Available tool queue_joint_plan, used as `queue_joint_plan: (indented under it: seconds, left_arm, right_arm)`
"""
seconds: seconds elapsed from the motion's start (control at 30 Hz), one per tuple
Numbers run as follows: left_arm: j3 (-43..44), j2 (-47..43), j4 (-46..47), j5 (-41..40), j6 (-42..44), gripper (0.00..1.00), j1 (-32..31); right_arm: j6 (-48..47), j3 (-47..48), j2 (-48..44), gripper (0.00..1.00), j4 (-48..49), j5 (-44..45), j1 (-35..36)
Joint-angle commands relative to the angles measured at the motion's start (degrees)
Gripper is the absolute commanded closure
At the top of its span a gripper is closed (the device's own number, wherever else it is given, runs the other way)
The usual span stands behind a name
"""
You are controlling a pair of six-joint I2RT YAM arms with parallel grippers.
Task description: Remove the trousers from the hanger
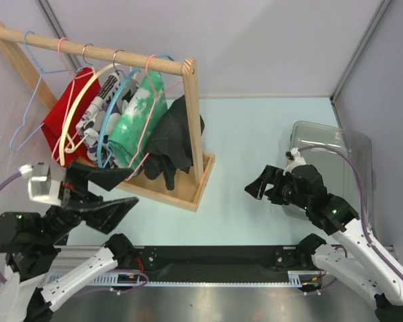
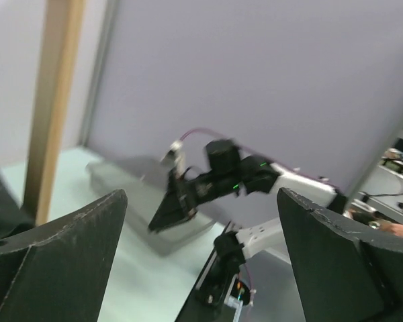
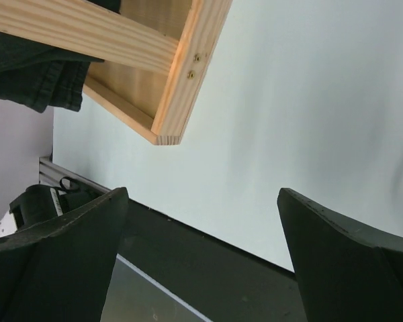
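Dark trousers [image 1: 173, 142] hang at the right end of the wooden rack [image 1: 191, 114], next to a pink hanger [image 1: 150, 66]; I cannot tell which hanger carries them. Their hem also shows in the right wrist view [image 3: 37, 77]. My left gripper [image 1: 134, 186] is open and empty, high in front of the rack, left of the trousers. In its wrist view the left gripper [image 2: 201, 268] faces the right arm. My right gripper [image 1: 255, 184] is open and empty, well right of the rack. In its wrist view the right gripper [image 3: 201, 261] points at the rack's base corner [image 3: 171, 100].
Red [image 1: 64, 114], black-and-white [image 1: 97, 107] and green patterned [image 1: 138, 117] garments hang on other hangers. An empty blue hanger [image 1: 30, 100] hangs at the far left. A clear plastic bin [image 1: 336, 151] stands at the right, behind the right arm. The rack's post [image 2: 54, 107] is close by the left gripper.
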Motion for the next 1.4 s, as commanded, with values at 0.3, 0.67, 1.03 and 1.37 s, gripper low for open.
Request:
queue_joint_plan:
  seconds: [0.3,0.67,1.03,1.37]
  left_arm:
    - [19.18,13.81,-26.39,-14.14,2.33,0.0,-0.17]
    - [44.14,37.11,-37.86,-31.82,9.71,0.15,-0.08]
    - [42.59,46.78,-34.52,-12.74,7.62,0.36,18.9]
    - [33.97,45.3,-25.29,-2.04,4.81,0.63,23.03]
  right_arm:
    - [-9.78,10.25,-8.45,0.0,-6.24,-5.97,-2.9]
    - [-9.43,10.95,-10.11,0.0,-3.51,-14.16,-3.08]
    - [-8.99,11.92,-12.84,0.0,-2.63,-15.31,-3.17]
    - [-8.73,12.18,-13.9,0.0,-3.86,-14.25,-3.08]
